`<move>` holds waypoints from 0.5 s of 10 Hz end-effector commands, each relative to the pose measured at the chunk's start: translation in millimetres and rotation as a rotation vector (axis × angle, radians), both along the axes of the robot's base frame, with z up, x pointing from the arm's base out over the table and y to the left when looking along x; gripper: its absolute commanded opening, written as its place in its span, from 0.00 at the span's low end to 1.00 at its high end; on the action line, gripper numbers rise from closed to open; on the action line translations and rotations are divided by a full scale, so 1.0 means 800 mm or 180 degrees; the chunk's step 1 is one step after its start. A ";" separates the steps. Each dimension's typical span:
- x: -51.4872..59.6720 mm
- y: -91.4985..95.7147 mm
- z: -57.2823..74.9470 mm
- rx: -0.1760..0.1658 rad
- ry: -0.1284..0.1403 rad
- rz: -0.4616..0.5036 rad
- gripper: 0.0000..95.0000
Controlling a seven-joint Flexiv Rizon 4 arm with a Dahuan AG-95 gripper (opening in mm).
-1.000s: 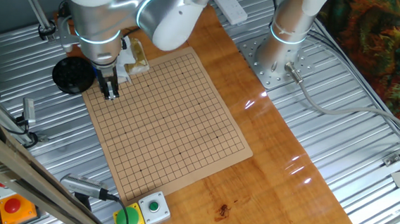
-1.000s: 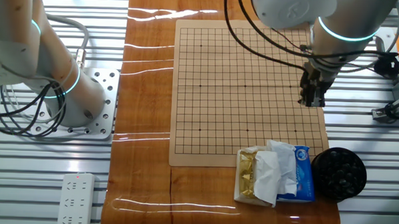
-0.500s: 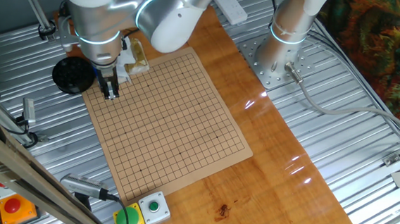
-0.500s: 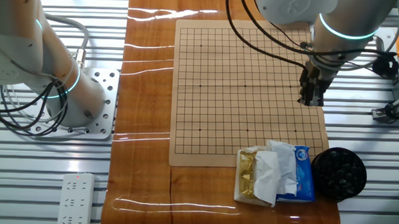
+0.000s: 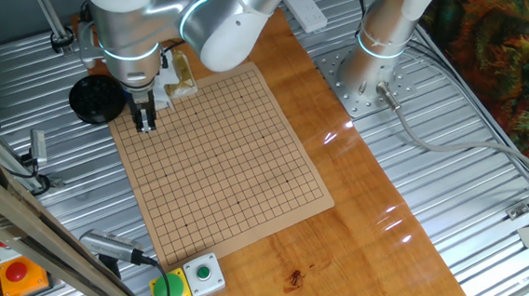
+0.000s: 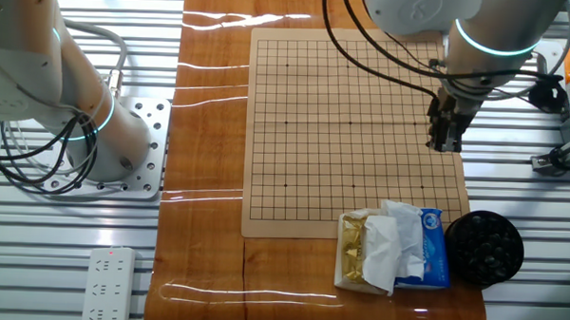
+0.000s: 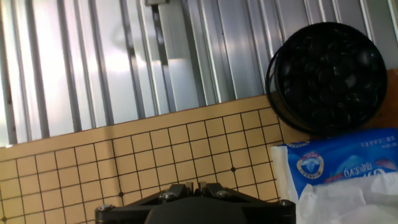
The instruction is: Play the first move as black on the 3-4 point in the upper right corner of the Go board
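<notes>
- Over by the edge of the board (image 5: 222, 159) nearest the stone bowl, the gripper (image 5: 144, 125) hangs with its tips pointing straight down at the grid
- board itself lies flat on the glossy orange-brown surface (image 5: 362, 220), and I can't spot a single stone on the lines in either fixed view
- fingers (image 6: 440, 135) look pressed together, pretty much no gap showing in the other fixed view, and the hand view shows the two dark jaw blocks meeting right in the middle at the bottom of the frame
- honestly can't tell if a stone is pinched between them, the tips themselves are hidden in the hand view and too small in the fixed ones
- the tips aren't touching the board, they're hovering well above it
- black bowl (image 7: 326, 78) sits just off the board's corner on the ribbed metal, packed with shiny black stones
- blue tissue pack (image 6: 425, 246) lies right next to the bowl, white tissue spilling out of it, overlapping that corner of the board
- yellowish wrapper thing (image 6: 356, 248) sits against the tissue pack on the other side
- second arm's base (image 5: 367, 81) is bolted down on the far side of the board, well apart from the gripper
- green button box (image 5: 204, 274) sits near the board's other end, next to a yellow one
</notes>
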State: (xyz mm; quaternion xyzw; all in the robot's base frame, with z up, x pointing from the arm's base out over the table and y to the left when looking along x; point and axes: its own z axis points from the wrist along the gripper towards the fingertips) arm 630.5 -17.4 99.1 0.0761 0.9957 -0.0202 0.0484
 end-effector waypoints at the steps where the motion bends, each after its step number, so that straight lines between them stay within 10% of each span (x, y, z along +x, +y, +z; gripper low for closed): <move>1: 0.000 0.000 0.000 0.0049 0.0115 0.0460 0.00; 5: 0.000 0.000 0.000 0.0027 0.0175 0.0803 0.00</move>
